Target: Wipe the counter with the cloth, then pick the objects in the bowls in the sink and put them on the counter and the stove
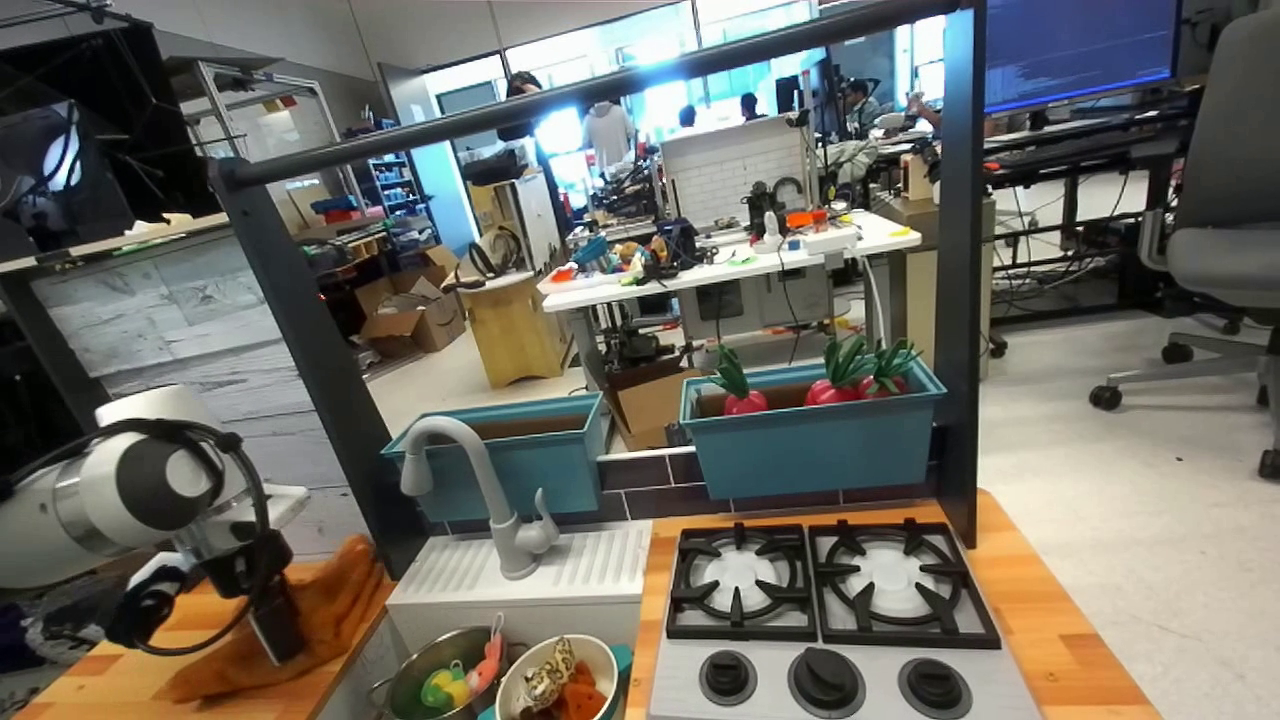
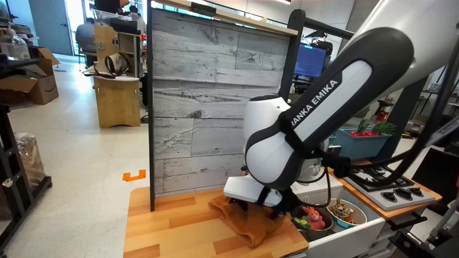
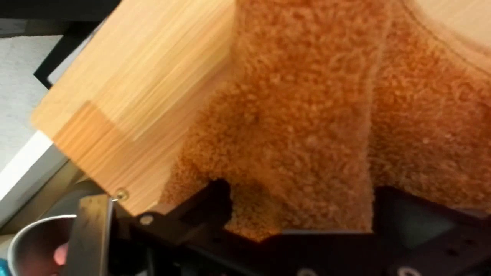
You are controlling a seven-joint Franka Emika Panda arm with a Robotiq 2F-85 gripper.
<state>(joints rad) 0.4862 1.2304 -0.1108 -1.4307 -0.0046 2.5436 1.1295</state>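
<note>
In an exterior view, a metal pot (image 1: 440, 645) in the sink (image 1: 590, 615) contains a yellow-green toy (image 1: 447, 688) and a pink toy (image 1: 487, 667). Just beside it, a white bowl (image 1: 597, 652) contains a spotted toy (image 1: 548, 675) and an orange item (image 1: 583, 696). A stove (image 1: 773, 665) is located near the sink; a planter (image 1: 815, 450) behind it carries red radishes (image 1: 745, 402).

In an exterior view, the brown cloth (image 2: 247, 225) lies rumpled on the worktop (image 2: 183, 229) beside the sink. The arm (image 2: 322, 100) obstructs sight of part of the sink.

In the wrist view, the metal pot shows partly at lower left. The claw (image 3: 303, 191) is set wide: its fingers (image 3: 214, 199) stand well apart, with a fold of the brown cloth between them. Whether they press on it cannot be determined.
</note>
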